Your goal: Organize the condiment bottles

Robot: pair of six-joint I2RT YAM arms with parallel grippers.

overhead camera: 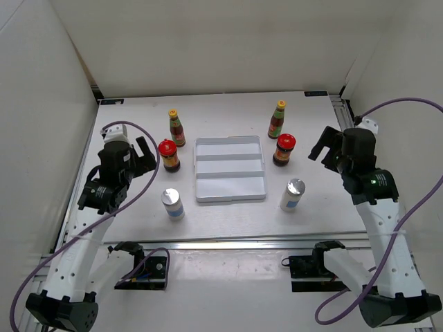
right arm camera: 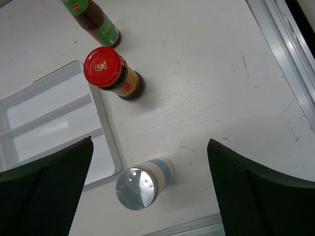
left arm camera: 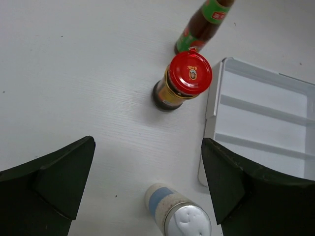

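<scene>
The white counter (overhead camera: 221, 117) carries everything, and the white ridged tray (overhead camera: 230, 185) lies at its middle with nothing in its compartments.

Left of the tray, the left gripper (overhead camera: 145, 153) hangs above the counter with its fingers spread wide, holding nothing. Right of the tray, the right gripper (overhead camera: 324, 149) is likewise spread and holds nothing.

All six bottles stand upright on the counter outside the tray, three on each side.

- **Far corners:** the left slim bottle (overhead camera: 176, 128) stands off the tray's far left corner and the right slim bottle (overhead camera: 277, 120) off its far right corner.
- **Far ends of the side edges:** the left jar (overhead camera: 168, 155) stands just beside the tray's left edge and the right jar (overhead camera: 284, 149) just beside its right edge.
- **Near corners:** the left shaker (overhead camera: 172, 205) stands by the near left corner and the right shaker (overhead camera: 292, 195) by the near right corner.
</scene>
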